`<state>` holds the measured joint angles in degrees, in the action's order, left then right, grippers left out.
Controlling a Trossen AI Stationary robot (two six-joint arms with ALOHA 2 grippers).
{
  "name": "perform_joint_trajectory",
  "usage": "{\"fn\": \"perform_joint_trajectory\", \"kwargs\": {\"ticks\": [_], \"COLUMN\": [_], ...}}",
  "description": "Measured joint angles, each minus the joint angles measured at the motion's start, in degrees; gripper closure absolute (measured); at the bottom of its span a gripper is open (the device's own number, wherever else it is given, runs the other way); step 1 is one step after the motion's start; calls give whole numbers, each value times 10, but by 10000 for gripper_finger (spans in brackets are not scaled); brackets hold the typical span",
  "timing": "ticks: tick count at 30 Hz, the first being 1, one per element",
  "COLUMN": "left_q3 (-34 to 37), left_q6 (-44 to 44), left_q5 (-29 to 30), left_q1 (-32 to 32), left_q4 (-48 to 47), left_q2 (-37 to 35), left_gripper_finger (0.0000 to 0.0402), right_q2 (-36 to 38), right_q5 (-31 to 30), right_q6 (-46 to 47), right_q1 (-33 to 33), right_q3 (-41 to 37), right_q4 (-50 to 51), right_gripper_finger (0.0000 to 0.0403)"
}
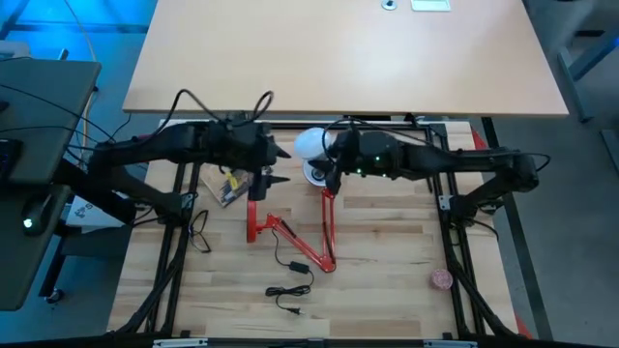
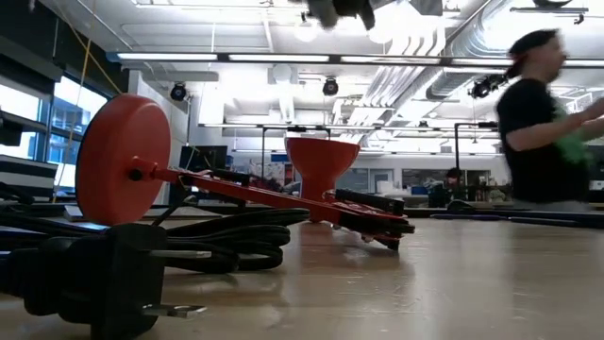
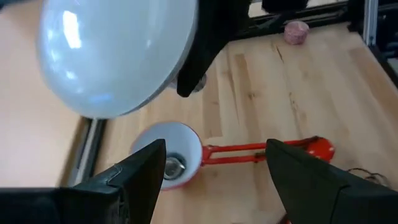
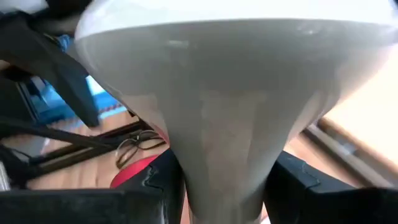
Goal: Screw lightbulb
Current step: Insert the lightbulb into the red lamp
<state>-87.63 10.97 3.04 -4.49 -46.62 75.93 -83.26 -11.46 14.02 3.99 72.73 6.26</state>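
Observation:
The white lightbulb [image 1: 309,143] hangs in the air over the far middle of the table, with my right gripper [image 1: 330,157] shut on it. Just below it the red lamp [image 1: 327,217] lies on the wood. The lamp's shade [image 3: 166,163] opens upward, white inside with the socket at its centre. The round red base [image 2: 123,159] stands on edge. My left gripper [image 3: 214,171] is open and holds nothing. It stays left of the bulb, with its fingers pointing toward the shade. My right gripper pinches the lightbulb's narrow neck [image 4: 224,171] between its two fingers [image 4: 292,183]. It comes nearly level from the table's right. The dome [image 3: 112,56] points away from the gripper. The bulb is lifted clear, above the lamp's shade.
A black cord and plug [image 1: 290,290] lie near the front, close to the low camera. Some packaging [image 1: 227,186] lies under the left arm, and a small pink thing [image 1: 442,279] sits at the right. A tan tabletop [image 1: 338,48] lies beyond. A person [image 2: 543,123] stands behind the table.

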Motion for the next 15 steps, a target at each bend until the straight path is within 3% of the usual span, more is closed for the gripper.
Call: {"fn": "perform_joint_trajectory", "kwargs": {"ticks": [5,10,15], "left_q3": [122,241,308], "left_q6": [-73,-126,-142], "left_q5": [45,122,172], "left_q1": [1,0,-1], "left_q4": [111,211,222], "left_q2": [-101,-181,-213], "left_gripper_finger": [133,133,133], "right_q2": [11,-9,-54], "right_q5": [-18,-118,-155], "right_q6": [78,148,142], "right_q1": [12,12,22], "right_q3": [-156,-286,-340], "right_q4": [-244,-429,-549], "right_gripper_finger": [248,248,248]}}
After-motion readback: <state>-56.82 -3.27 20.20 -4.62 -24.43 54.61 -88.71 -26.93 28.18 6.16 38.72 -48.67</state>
